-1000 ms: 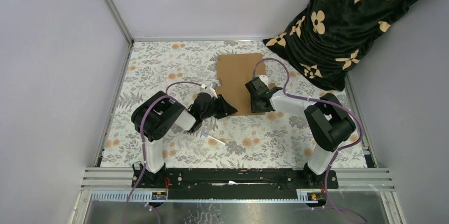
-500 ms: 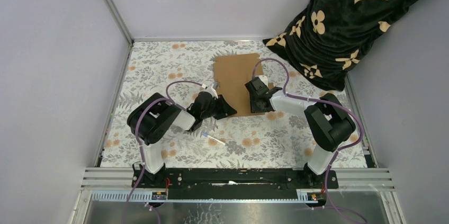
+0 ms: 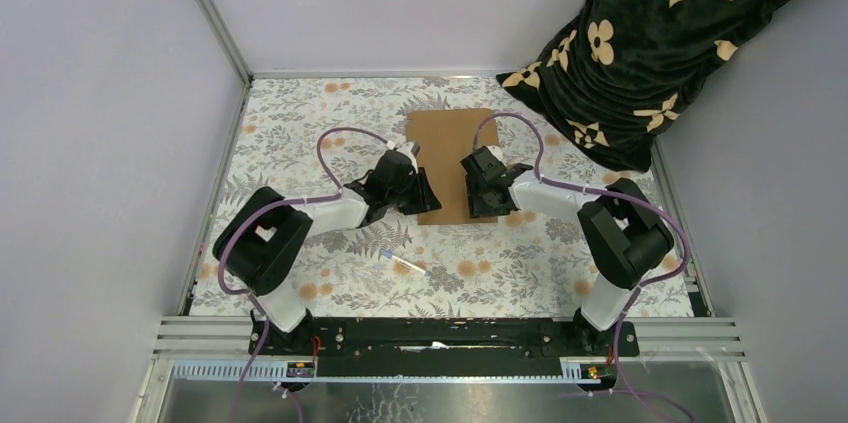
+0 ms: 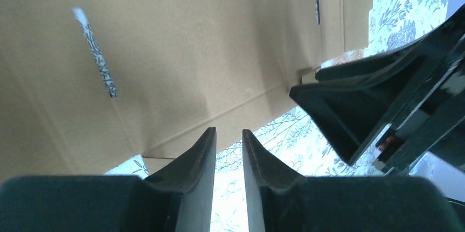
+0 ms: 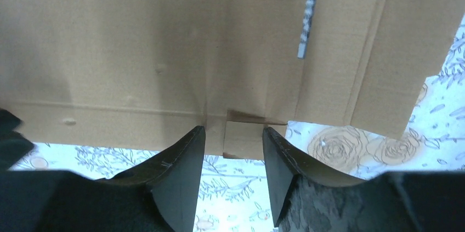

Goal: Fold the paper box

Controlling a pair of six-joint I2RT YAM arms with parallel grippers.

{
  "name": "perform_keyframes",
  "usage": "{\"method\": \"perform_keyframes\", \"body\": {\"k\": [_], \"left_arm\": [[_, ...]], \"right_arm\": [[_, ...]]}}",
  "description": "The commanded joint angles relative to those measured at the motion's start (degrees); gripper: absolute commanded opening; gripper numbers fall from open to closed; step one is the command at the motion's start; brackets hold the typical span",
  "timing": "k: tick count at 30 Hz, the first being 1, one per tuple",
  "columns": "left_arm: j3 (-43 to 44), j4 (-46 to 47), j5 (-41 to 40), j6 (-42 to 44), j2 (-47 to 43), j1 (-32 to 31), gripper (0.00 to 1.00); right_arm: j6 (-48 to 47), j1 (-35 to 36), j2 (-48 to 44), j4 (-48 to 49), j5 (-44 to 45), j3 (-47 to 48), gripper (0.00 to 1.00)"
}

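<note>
While the presumably light, crease-prone flat brown cardboard sheet [image 3: 447, 138] lay toward the far edge of the table [image 3: 300, 133], the left gripper [image 4: 228, 132] and right gripper [image 5: 233, 130] stood parted and empty at its near edge, where the flaps appeared to offer the best hold.

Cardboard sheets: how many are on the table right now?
1. The cardboard lies at the table's far middle, with the left gripper and right gripper at its near edge. A second sheet beneath it would be hidden.
</note>
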Motion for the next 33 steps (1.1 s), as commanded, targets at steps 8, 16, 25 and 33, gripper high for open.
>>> {"method": "perform_keyframes", "body": {"k": [8, 16, 25, 33], "left_arm": [[8.8, -16.2, -3.4, 5.2, -7.4, 1.1, 0.31], [10.4, -26.1, -6.9, 5.9, -18.9, 1.8, 0.43], [8.5, -34.4, -11.2, 3.9, -33.6, 2.1, 0.99], [-2.0, -35.9, -9.8, -0.8, -45.5, 2.2, 0.99]], "right_arm": [[-3.4, 0.9, -11.6, -14.6, 1.4, 9.0, 0.67], [-5.2, 0.8, -21.2, -17.6, 0.2, 10.4, 0.73], [-6.6, 0.8, -27.8, -16.8, -10.2, 7.6, 0.94], [-3.5, 0.9, -33.6, -17.6, -13.8, 2.3, 0.95]]}}
